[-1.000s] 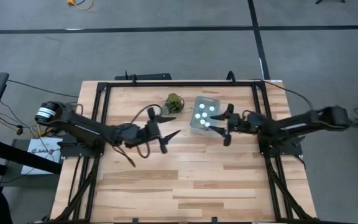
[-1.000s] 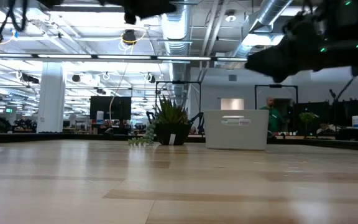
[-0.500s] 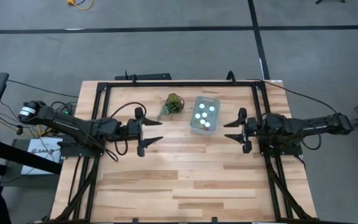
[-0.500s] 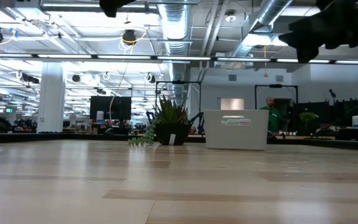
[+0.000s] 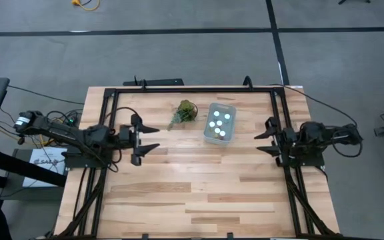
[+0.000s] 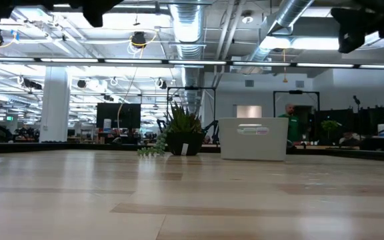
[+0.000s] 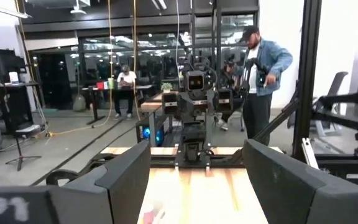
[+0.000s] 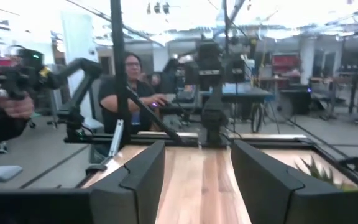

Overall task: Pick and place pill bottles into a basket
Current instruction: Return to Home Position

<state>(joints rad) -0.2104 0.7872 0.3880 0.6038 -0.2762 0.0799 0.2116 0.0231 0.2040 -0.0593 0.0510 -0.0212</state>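
Observation:
The pale blue-grey basket (image 5: 219,123) stands on the table's far middle, with several white pill bottles (image 5: 218,121) inside it; in the low view it shows as a white box (image 6: 253,139). My left gripper (image 5: 149,138) is open and empty over the table's left side. My right gripper (image 5: 263,142) is open and empty over the table's right edge. Each wrist view shows its own open fingers (image 7: 129,171) (image 8: 146,165) with nothing between them.
A green leafy sprig (image 5: 185,111) lies just left of the basket; in the low view it shows as a potted plant (image 6: 181,132). A black frame (image 5: 192,89) runs around the table. People show in the room beyond the table (image 7: 260,68) (image 8: 129,87).
Both arms have drawn back from the table's middle, my left gripper toward the left edge and my right gripper away from the basket toward the right edge. Both stay open and empty. The basket and bottles have kept still.

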